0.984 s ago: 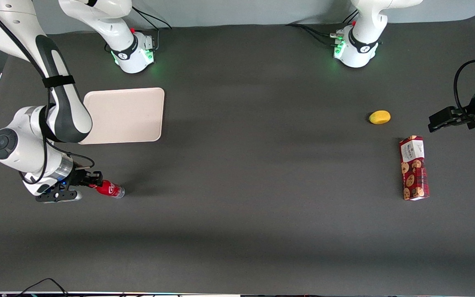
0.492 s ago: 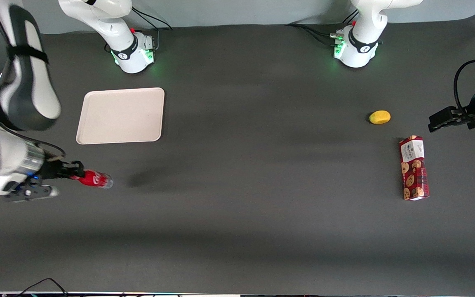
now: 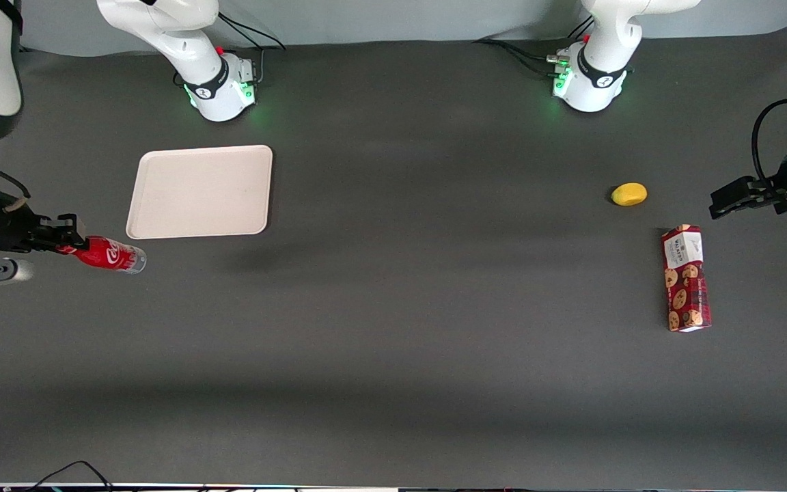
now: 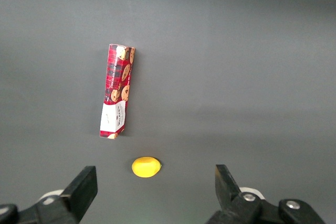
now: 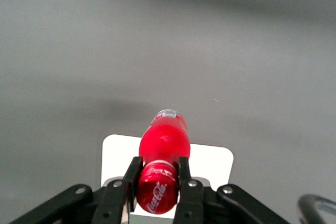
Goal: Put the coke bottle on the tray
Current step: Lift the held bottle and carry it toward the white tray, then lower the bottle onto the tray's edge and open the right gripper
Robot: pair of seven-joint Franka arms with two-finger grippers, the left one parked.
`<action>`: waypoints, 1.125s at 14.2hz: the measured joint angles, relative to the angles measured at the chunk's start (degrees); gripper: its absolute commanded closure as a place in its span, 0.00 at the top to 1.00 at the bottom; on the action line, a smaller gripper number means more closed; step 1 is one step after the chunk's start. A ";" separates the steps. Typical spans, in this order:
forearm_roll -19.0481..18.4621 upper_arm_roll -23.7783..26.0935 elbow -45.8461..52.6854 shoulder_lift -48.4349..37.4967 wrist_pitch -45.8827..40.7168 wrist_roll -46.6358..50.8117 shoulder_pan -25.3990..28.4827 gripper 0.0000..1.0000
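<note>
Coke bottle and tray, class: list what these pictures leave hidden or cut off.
1. Right wrist view: the gripper, shut on the coke bottle, hides the tray's nearer edge.
2. Front view: the gripper covers the bottle's cap end.
3. Front view: the cookie box print is too small to read.

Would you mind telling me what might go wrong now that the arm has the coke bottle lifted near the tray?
1. The hand grips the coke bottle only near its cap end, so the long unsupported body might swing or slip during travel.
2. The bottle is held roughly upright; released that way on the tray, it could tip and roll over the low rim.
3. The bottle hangs nearer the front camera than the tray, so an early release would miss it.
</note>
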 measured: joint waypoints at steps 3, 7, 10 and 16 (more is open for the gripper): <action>-0.98 -0.17 -8.39 -1.22 8.12 -1.03 -1.74 0.00; -1.30 -0.49 -32.35 -10.95 23.88 -6.31 -8.40 0.00; -1.30 -0.76 -44.08 -16.72 28.10 -10.23 -14.03 0.00; -1.30 -0.80 -63.89 -27.08 39.41 -13.87 -21.85 0.00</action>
